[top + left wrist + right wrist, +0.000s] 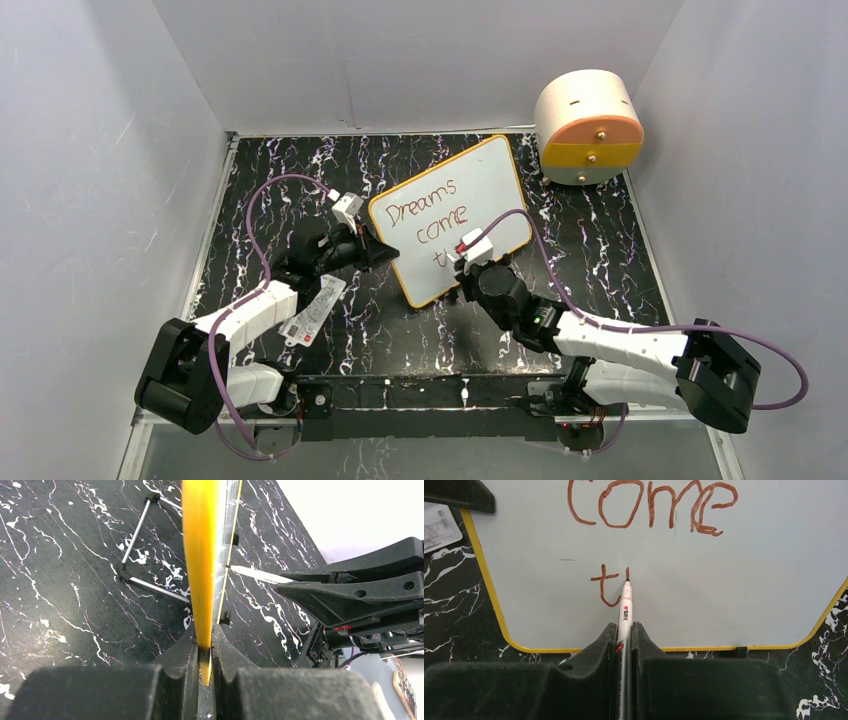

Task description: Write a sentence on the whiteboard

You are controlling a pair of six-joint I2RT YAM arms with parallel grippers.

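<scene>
Reddish-brown sentence (424,212) stood unfinished on the whiteboard (490,190) mid-table (290,175), left tool (203,641) clamped on its frame, right tool (624,630) clamped on the marker (625,605), likely needing light, even pressure.

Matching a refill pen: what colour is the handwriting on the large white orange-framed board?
The handwritten marker words are reddish-brown; the right wrist view shows them best.

Bright, even light; the whiteboard (201,555) edge blurs up close.
</scene>
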